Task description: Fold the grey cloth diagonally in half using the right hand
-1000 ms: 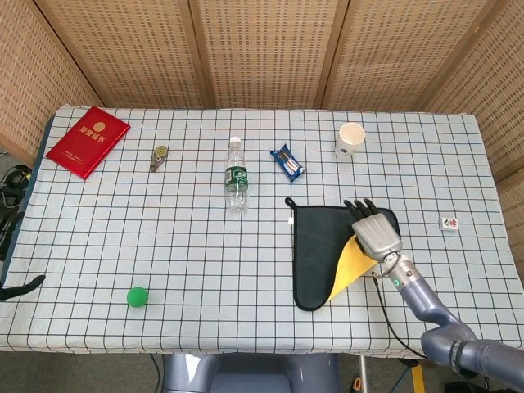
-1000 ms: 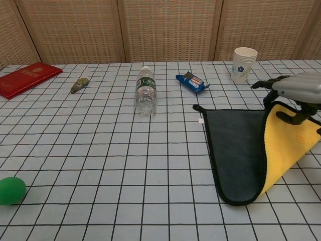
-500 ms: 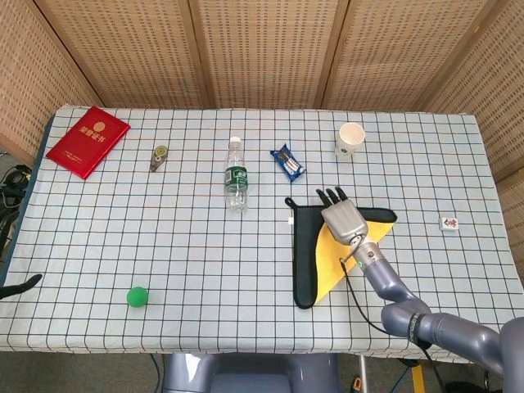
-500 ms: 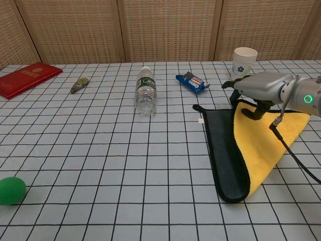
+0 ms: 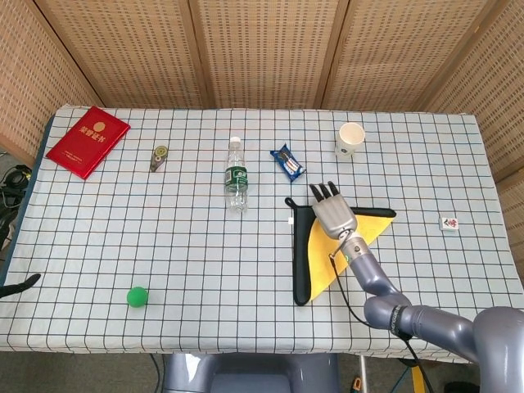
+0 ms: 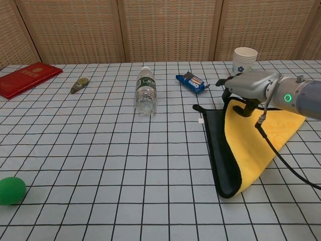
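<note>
The grey cloth (image 5: 301, 254) (image 6: 216, 145) lies right of the table's middle, its yellow underside (image 5: 327, 252) (image 6: 251, 145) turned up over most of it. Only a narrow grey strip shows along the left edge. My right hand (image 5: 332, 211) (image 6: 247, 86) holds the lifted corner of the cloth above the cloth's far left part, near the black hanging loop (image 6: 196, 107). Its fingers point toward the far side. The left hand is barely visible at the left edge of the head view.
A water bottle (image 5: 236, 176) (image 6: 145, 92) stands left of the cloth. A blue snack packet (image 5: 287, 162) (image 6: 192, 82) and a paper cup (image 5: 350, 138) (image 6: 244, 64) sit beyond it. A red booklet (image 5: 88, 141), a small tool (image 5: 160, 156), a green ball (image 5: 137, 295) and a mahjong tile (image 5: 449, 223) lie farther off.
My right hand has carried the cloth corner leftward and toward the far side. More yellow underside now covers the grey face, leaving a thinner grey strip.
</note>
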You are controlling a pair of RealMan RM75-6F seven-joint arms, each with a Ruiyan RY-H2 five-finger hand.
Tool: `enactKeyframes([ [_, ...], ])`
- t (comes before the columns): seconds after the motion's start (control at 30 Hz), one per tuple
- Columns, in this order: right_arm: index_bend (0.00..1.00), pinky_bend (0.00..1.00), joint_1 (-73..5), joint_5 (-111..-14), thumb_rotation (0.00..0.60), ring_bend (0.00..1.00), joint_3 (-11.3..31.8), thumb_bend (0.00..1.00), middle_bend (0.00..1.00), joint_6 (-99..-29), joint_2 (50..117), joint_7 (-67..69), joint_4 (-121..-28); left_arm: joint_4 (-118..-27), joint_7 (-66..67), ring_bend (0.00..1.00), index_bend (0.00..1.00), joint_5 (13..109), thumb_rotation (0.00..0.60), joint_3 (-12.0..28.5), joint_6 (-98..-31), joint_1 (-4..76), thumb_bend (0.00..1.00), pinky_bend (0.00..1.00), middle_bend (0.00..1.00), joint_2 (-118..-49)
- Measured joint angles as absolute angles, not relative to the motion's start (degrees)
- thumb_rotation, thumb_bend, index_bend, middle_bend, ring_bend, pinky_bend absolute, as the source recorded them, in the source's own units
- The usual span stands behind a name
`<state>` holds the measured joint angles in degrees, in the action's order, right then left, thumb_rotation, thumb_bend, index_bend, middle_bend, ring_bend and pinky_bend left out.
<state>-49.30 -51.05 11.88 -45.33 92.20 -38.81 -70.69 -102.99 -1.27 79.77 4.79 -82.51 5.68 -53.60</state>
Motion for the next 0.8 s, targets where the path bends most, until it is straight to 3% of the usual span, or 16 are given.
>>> enactKeyframes([
  [0.53,0.66,0.0,-51.9,-47.8,0.6,0.0,10.5,0.65,0.1,-46.8,94.6,-41.3,-68.8,-103.0,-1.1,0.0,0.0,79.7,0.6,4.8,-82.3,5.8,0.0,0.0,0.0,-53.6],
  [0.6,0.56,0.0,-52.2,-47.7,0.6,0.0,10.4,0.59,0.1,-47.0,94.7,-41.5,-68.8,-103.1,-1.1,0.0,0.0,79.7,0.6,4.7,-82.3,5.8,0.0,0.0,0.0,-53.5],
  [0.67,0.3,0.0,-52.3,-47.7,0.6,0.0,10.3,0.4,0.08,-47.3,94.9,-41.6,-68.7,-103.1,-1.1,0.0,0.0,79.7,0.6,4.7,-82.4,5.8,0.0,0.0,0.0,-53.5],
  [0.7,0.22,0.0,-52.4,-47.7,0.6,0.0,10.3,0.34,0.08,-47.4,95.0,-41.6,-68.7,-103.1,-1.2,0.0,0.0,79.7,0.6,4.8,-82.4,5.8,0.0,0.0,0.0,-53.5],
  [0.73,0.15,0.0,-52.4,-47.9,0.6,0.0,10.2,0.27,0.07,-47.7,95.1,-41.5,-68.7,-103.1,-1.2,0.0,0.0,79.7,0.6,4.8,-82.4,5.8,0.0,0.0,0.0,-53.5],
  [0.8,0.11,0.0,-52.4,-48.5,0.6,0.0,10.3,0.23,0.07,-48.2,95.2,-40.9,-68.7,-103.0,-1.4,0.0,0.0,79.7,0.6,4.8,-82.5,5.7,0.0,0.0,0.0,-53.4],
])
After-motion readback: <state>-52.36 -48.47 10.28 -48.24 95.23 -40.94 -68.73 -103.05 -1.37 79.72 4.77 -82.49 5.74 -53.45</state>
